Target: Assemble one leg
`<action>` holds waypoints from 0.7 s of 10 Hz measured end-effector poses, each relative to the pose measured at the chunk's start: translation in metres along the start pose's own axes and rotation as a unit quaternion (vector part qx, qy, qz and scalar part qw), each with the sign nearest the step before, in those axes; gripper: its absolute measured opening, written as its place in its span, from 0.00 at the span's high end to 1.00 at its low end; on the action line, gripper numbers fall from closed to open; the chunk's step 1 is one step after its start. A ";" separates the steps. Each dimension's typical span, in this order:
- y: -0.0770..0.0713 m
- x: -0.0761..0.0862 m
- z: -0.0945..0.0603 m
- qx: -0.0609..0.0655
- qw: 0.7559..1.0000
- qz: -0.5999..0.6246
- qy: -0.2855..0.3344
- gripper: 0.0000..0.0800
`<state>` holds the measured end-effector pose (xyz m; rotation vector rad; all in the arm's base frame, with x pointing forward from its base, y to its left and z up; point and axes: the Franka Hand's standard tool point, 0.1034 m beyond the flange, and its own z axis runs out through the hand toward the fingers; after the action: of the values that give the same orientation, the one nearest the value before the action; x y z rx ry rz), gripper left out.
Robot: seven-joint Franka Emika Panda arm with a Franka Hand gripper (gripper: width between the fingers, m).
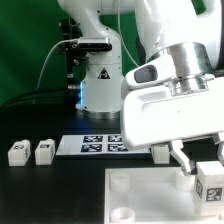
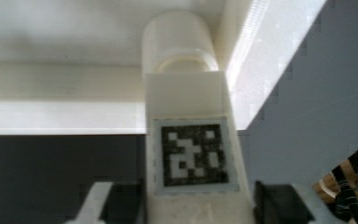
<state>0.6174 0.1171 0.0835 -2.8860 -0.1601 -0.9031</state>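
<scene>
My gripper [image 1: 203, 168] is shut on one leg [image 1: 211, 183], a small white block with a black-and-white tag facing the camera. It holds the leg at the exterior view's right, over the large flat white square piece [image 1: 150, 195]. In the wrist view the leg [image 2: 190, 110] runs out from between my fingers [image 2: 108, 205], tag up, its rounded far end against the white square piece [image 2: 60, 95]. My gripper [image 2: 190, 208] has a dark pad on each side of the leg. Two more legs [image 1: 17, 152] [image 1: 43, 151] lie at the left on the black table.
The marker board [image 1: 95, 145] lies flat in the middle, behind the square piece. Another small white block [image 1: 160, 153] sits by its right end. Round sockets [image 1: 120, 182] show at the square piece's left corners. The robot base [image 1: 98, 85] stands at the back.
</scene>
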 end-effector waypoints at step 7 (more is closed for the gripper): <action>0.000 -0.005 0.002 0.002 1.000 0.001 -0.008 0.19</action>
<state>0.6147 0.1175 0.0786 -2.8900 -0.1615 -0.8788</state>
